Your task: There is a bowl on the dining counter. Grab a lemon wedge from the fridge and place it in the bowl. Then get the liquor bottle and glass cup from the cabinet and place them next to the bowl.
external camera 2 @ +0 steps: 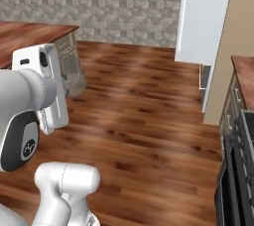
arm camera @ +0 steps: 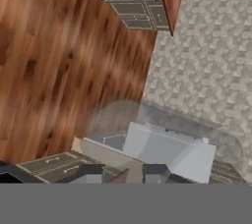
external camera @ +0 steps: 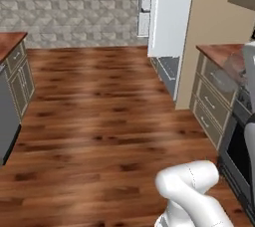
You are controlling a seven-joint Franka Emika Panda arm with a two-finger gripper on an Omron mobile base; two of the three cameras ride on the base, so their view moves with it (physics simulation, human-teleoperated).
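A clear glass cup sits between my fingertips, and my gripper is shut on it. In the right base view the cup shows as a faint see-through shape just right of my white hand, held high above the floor. From the left base view it hangs at the far right, over the corner of the brown counter. The white fridge stands at the back with its door swung open, also visible as the fridge. The bowl, lemon wedge and liquor bottle are out of view.
A drawer unit under a brown counter and a dark stove line the right side. Another brown-topped counter stands at the left. Open wooden floor stretches between them up to the stone back wall.
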